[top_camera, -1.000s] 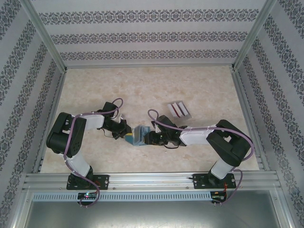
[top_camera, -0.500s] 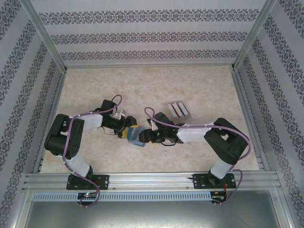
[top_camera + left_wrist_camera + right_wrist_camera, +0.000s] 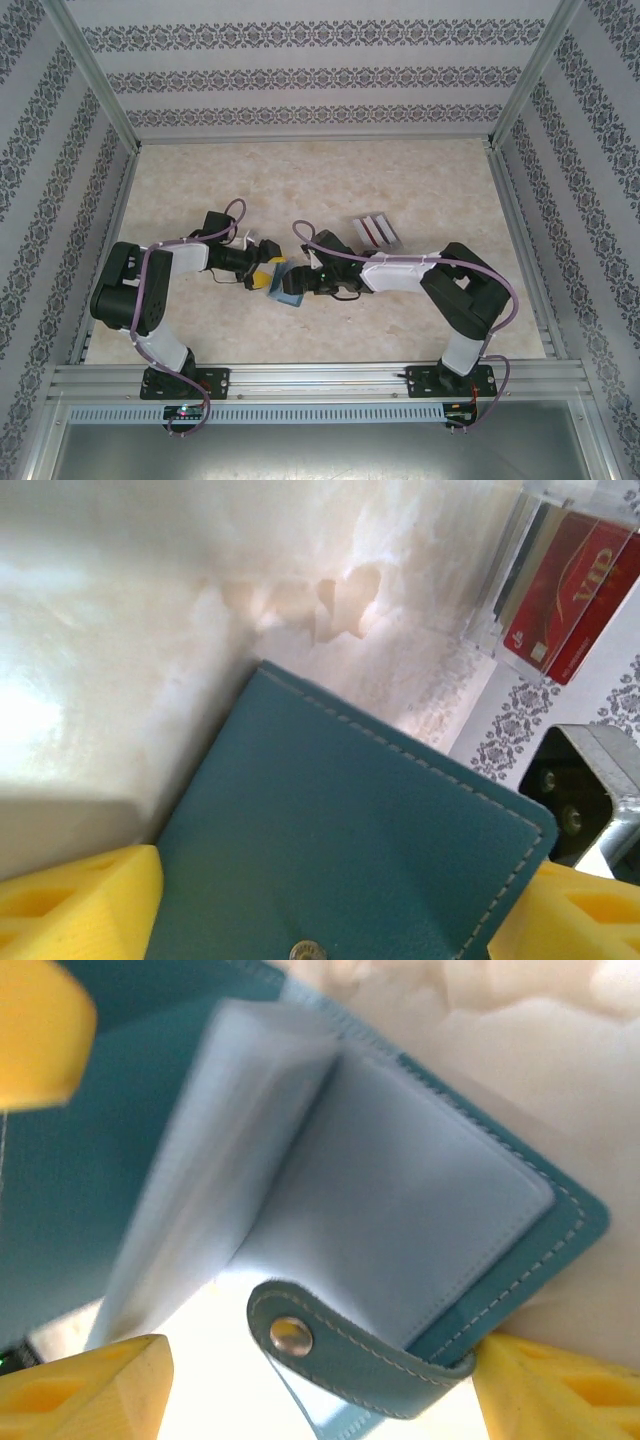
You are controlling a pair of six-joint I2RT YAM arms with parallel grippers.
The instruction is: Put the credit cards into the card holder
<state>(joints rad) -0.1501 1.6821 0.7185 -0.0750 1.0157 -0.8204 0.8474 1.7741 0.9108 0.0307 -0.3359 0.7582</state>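
Two arms have opened their grippers at the card holder [image 3: 350, 820] over the last second. In the overhead view both wrists have slid leftward and slightly away from their bases, carrying it along, so it sits between them near the middle of the desk [image 3: 400, 180]. We read the left fingers [image 3: 263, 277] as wide open over the teal cover, which fills the span between both yellow pads in the left wrist view. The right fingers [image 3: 304, 284] are spread wide: one pad meets the cover's corner, the other shows a bright gap to the pale blue sleeves, so we take them as released around the snap tab [image 3: 300, 1340]. The holder is fanned open toward the right wrist camera, and we judge its pockets are ready for loading. The credit cards [image 3: 560, 600], red with pale print, stand in a clear stand [image 3: 378, 231], well apart from the holder, none inside yet. We think the right arm should fetch one next
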